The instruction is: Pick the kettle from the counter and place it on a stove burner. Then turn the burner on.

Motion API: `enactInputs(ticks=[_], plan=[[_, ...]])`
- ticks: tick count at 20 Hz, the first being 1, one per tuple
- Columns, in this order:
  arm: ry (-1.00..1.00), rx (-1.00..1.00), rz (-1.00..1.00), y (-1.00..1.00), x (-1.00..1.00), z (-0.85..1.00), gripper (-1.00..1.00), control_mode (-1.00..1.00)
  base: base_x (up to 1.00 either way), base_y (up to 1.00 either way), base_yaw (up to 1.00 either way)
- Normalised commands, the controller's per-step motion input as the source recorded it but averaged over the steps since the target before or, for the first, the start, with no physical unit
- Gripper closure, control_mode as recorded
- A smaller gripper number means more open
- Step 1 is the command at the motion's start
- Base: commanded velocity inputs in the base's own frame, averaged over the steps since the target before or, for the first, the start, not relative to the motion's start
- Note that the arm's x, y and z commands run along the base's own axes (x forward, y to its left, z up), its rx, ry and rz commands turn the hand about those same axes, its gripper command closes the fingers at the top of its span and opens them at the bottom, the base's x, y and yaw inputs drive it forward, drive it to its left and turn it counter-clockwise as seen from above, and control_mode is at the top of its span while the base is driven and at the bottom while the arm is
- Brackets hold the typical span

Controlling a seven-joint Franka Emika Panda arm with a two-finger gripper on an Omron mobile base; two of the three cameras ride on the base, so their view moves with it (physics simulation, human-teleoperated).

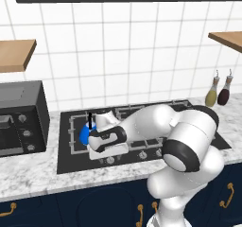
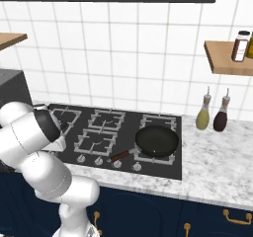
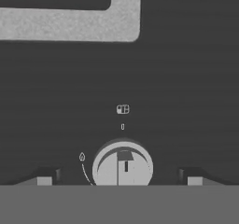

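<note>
kettle (image 1: 85, 134) sits on the stove burner (image 1: 80, 137); open gripper (image 3: 119, 177) straddles the knob (image 3: 122, 164), which it next must close on and twist.

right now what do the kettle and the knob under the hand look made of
Small bright blue dome-shaped kettle: looks like glossy enamel or plastic, from its even saturated colour; cannot tell which. Round silver knob: looks like brushed metal, a pale grey face with a dark pointer mark, though this is rendered.

kettle (image 1: 85, 134) mostly hidden behind arm
</note>
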Motion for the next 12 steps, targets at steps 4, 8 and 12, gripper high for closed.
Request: enactInputs(ticks=[4,8,12], plan=[[0.0,0.0,0.0,0.0,0.0,0.0,1.0,-1.0,0.0,0.0,0.0],[0.0,0.0,0.0,0.0,0.0,0.0,1.0,-1.0,0.0,0.0,0.0],[-0.08,0.0,0.17,0.0,0.0,0.0,1.0,-1.0,0.0,0.0,0.0]])
